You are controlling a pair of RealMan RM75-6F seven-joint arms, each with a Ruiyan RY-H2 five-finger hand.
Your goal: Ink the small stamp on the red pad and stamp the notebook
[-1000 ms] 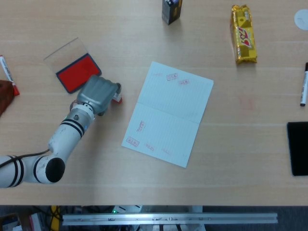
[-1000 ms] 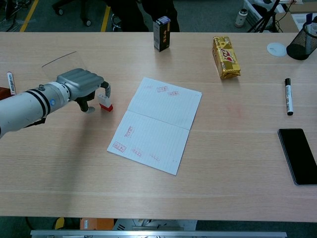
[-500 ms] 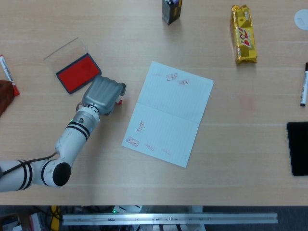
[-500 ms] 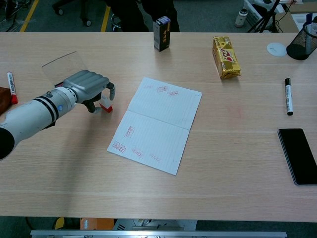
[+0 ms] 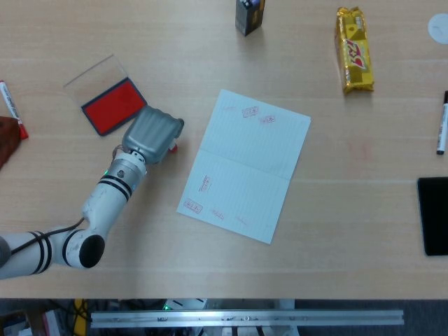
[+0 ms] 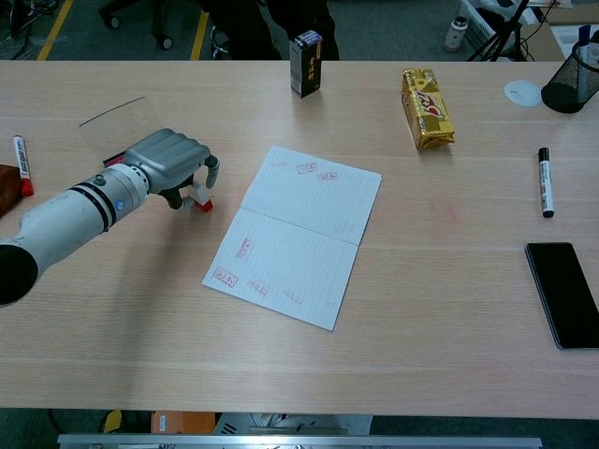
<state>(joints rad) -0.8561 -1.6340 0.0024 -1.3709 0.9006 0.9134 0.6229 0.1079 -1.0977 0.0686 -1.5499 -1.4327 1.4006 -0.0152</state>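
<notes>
The red ink pad (image 5: 112, 105) lies open at the left of the table, its clear lid (image 5: 94, 73) folded back behind it. My left hand (image 5: 152, 134) hovers just right of the pad, fingers curled down around the small stamp (image 5: 173, 147), of which the red base shows. In the chest view the same hand (image 6: 168, 159) is closing around the white-and-red stamp (image 6: 198, 197) on the table. The open notebook (image 5: 245, 164) lies to the right of the hand, with several red stamp marks on both pages. My right hand is in neither view.
A black box (image 5: 248, 15) and a gold snack pack (image 5: 353, 49) lie at the far side. A black marker (image 5: 442, 133) and a phone (image 5: 434, 215) sit at the right edge, a red marker (image 5: 12, 108) at the left edge. A mesh cup (image 6: 573, 79) stands far right.
My left hand and forearm have shifted slightly right and away from me, staying curled over the stamp beside the pad. The notebook has not moved.
</notes>
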